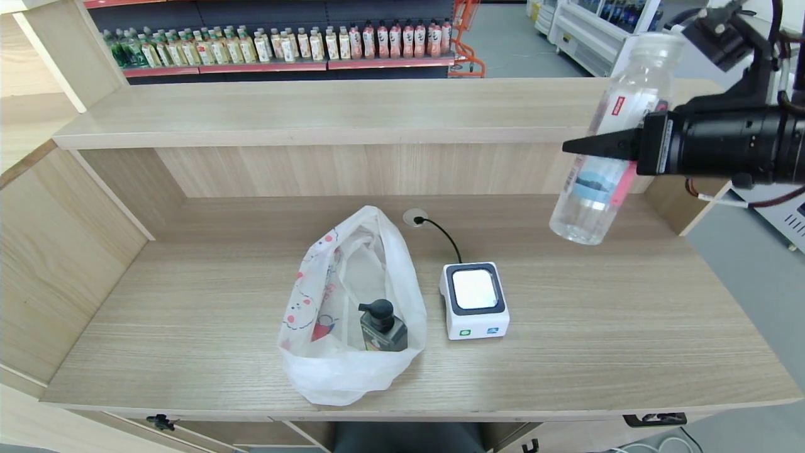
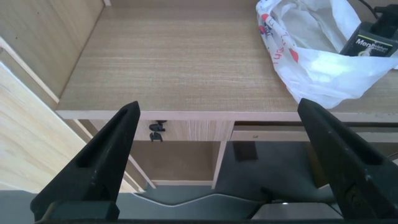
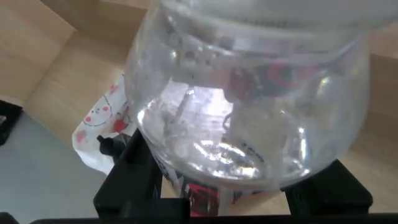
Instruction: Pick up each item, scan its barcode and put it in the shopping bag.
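Right gripper (image 1: 619, 146): black, two-fingered, closed across the labelled middle of a clear plastic bottle (image 1: 588, 207) and holding it off the surface. The bottle is tilted, base down and toward the robot's left, pale cap up and away. It hangs above the far right part of the light wood-grain counter (image 1: 597, 327), well apart from it. In the right wrist view the bottle's capped top (image 3: 249, 112) sits in front of the camera with the right gripper (image 3: 233, 199) clamped behind it, a dark finger on each side. Left gripper (image 2: 217, 155): black fingers spread wide with nothing between them, hanging off the counter's near edge toward its left corner. White translucent plastic shopping bag with red cartoon print (image 1: 327, 371): lying on the middle of the counter, mouth open; also seen from the left wrist (image 2: 311, 62). Inside it is a dark grey pump bottle with black dispenser head (image 1: 382, 327), resting near the bag's right side. White box-shaped barcode scanner with dark-framed bright window (image 1: 475, 299): standing on the counter just to the right of the bag, not touching it. A thin black cable (image 1: 443, 236) runs from its back to a round grommet hole (image 1: 415, 218) in the counter. Store shelf of bottled drinks (image 1: 283, 44): in the background beyond the raised ledge.
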